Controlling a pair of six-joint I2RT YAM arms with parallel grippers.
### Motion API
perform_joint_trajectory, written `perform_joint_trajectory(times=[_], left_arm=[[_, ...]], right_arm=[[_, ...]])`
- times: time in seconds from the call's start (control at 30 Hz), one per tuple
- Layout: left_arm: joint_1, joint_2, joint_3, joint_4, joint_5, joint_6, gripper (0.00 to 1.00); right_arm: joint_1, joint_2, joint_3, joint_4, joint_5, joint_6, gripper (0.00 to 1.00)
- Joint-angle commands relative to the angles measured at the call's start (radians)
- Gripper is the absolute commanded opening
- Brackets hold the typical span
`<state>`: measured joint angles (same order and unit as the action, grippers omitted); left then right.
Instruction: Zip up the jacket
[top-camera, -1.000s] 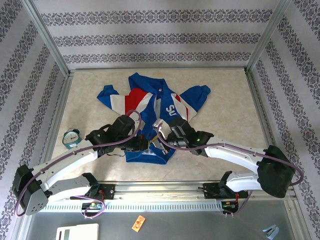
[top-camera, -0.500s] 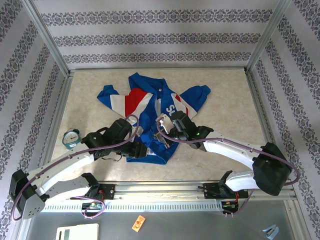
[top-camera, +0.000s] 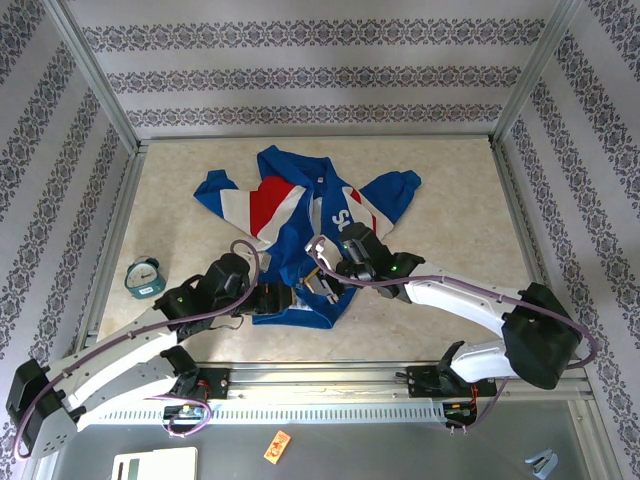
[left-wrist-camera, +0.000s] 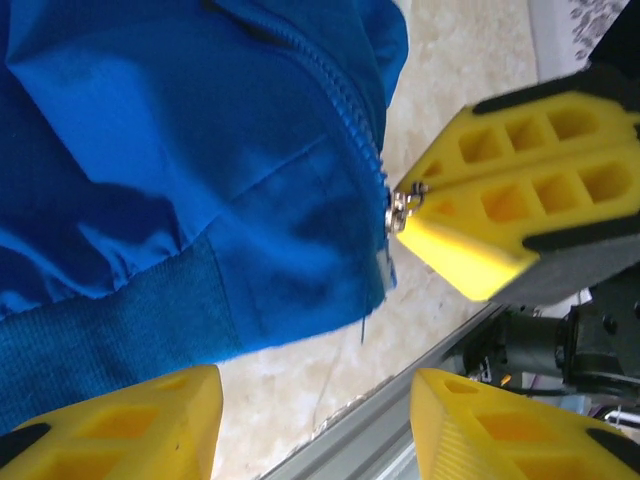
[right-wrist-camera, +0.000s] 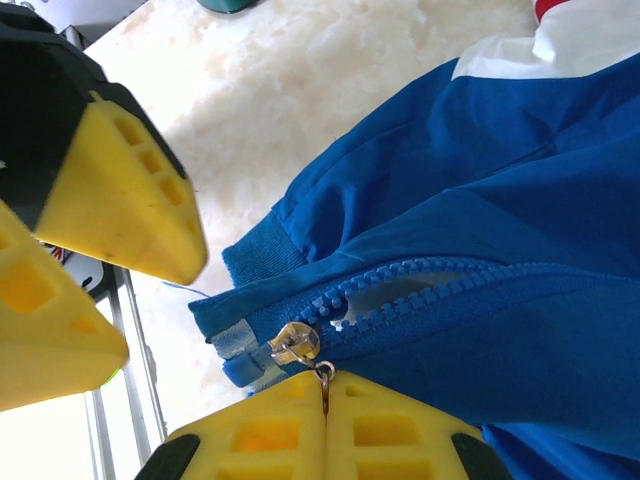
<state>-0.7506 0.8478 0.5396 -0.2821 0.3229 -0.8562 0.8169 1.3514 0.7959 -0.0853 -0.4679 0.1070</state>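
The royal-blue jacket (top-camera: 300, 215) with red and white panels lies spread on the table, hem toward me. In the right wrist view my right gripper (right-wrist-camera: 325, 400) is shut on the small metal zipper pull (right-wrist-camera: 323, 378), right beside the silver slider (right-wrist-camera: 296, 342) at the bottom of the jacket's (right-wrist-camera: 480, 220) zipper; above the slider the teeth are still parted. My left gripper (left-wrist-camera: 315, 425) is open, nothing between its yellow fingers (left-wrist-camera: 110, 425), hovering just off the hem (left-wrist-camera: 100, 330). From above, the left gripper (top-camera: 283, 298) sits left of the right gripper (top-camera: 322, 285).
A teal alarm clock (top-camera: 146, 277) stands near the table's left edge. The metal front rail (left-wrist-camera: 380, 430) runs close under the hem. The cage posts and patterned walls close in the table on three sides.
My left gripper has opened, let go of the jacket's hem and drawn back toward the near left. The right gripper has stayed shut on the zipper pull.
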Motion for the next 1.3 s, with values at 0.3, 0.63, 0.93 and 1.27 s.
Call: perform_joint_trajectory(times=[0.3,0.63,0.93,1.27], left_arm=[[0.025,0.001,-0.116,0.361,-0.007,-0.107,0.41],[0.036,0.050,-0.147,0.422,0.019,-0.118,0.31],[0.039,0.069,-0.152,0.403,0.030,-0.114,0.16],[0.039,0.072,-0.052,0.173,0.078,-0.026,0.00]], right_arm=[[0.024,0.034,0.017,0.033,-0.062,0.014,0.00],[0.025,0.040,0.026,0.028,-0.055,0.014,0.00],[0.025,0.038,0.035,0.016,-0.022,0.020,0.00],[0.021,0.039,0.099,-0.087,0.187,-0.026,0.00]])
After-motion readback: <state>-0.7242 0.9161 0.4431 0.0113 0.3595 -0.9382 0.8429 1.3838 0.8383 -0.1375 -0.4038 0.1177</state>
